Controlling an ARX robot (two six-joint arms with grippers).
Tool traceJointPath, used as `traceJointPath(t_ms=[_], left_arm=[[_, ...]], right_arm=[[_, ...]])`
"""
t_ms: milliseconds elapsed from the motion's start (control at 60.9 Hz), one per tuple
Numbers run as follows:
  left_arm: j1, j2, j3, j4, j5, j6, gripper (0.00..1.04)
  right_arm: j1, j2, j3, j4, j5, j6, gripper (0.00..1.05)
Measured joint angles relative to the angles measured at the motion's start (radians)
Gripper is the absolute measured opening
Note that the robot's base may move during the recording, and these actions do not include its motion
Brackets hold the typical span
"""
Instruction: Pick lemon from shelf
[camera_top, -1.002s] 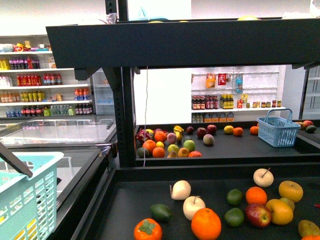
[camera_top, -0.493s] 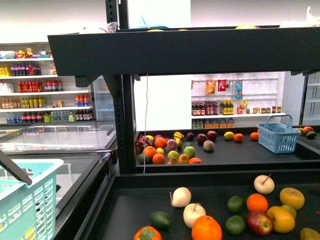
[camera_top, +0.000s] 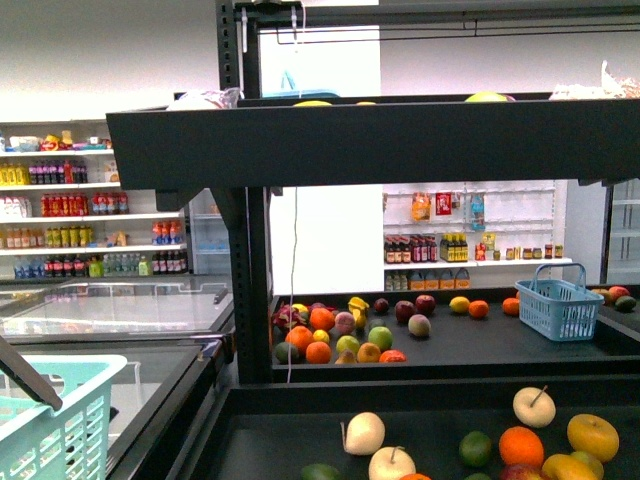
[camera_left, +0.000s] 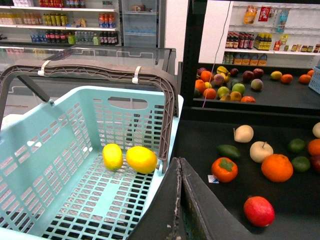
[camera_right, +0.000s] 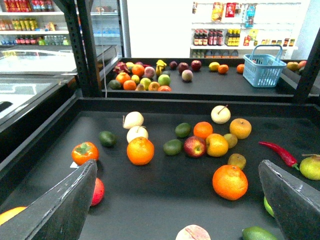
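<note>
The black tiered shelf (camera_top: 350, 140) fills the front view, with fruit on its dark trays. Yellow fruit tops (camera_top: 487, 97) peek over the upper tray's edge; I cannot tell whether they are lemons. A small yellow lemon-like fruit (camera_top: 459, 304) lies on the far tray. Two lemons (camera_left: 141, 159) lie in the turquoise basket (camera_left: 30, 150). My left gripper (camera_left: 179, 167) is shut and empty, beside the basket's rim. My right gripper (camera_right: 177, 165) hangs wide open over the near tray (camera_right: 150, 200), holding nothing.
Oranges (camera_right: 230, 182), apples, limes, a persimmon (camera_right: 84, 152) and a red chilli (camera_right: 279, 151) lie scattered on the near tray. A blue basket (camera_top: 558, 308) stands on the far tray. Glass-topped freezers (camera_top: 120, 310) are to the left, bottle shelves behind.
The front view has risen: the upper tray sits lower in the picture, its top and the frame above now show, and the near fruit has slid to the bottom edge.
</note>
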Motion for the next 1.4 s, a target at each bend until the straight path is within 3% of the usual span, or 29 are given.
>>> traceJointPath(t_ms=[361,1101,1216,1314,1396], left_arm=[[0.0,-0.094,-0.142,0.041,0.0,0.0,0.03],[0.0,-0.186,-0.243,0.06,0.0,0.001,0.03],[0.0,-0.186,-0.243,0.06,0.0,0.001,0.24],[0.0,-0.186,-0.243,0.06,0.0,0.001,0.54],[0.0,-0.186,-0.243,0.06,0.0,0.001,0.7]], right_arm=[[0.0,0.0,0.0,0.0,0.0,0.0,0.97],[0.0,0.0,0.0,0.0,0.0,0.0,0.97],[0.0,0.0,0.0,0.0,0.0,0.0,0.97],[0.0,0.0,0.0,0.0,0.0,0.0,0.97],[0.0,0.0,0.0,0.0,0.0,0.0,0.97]])
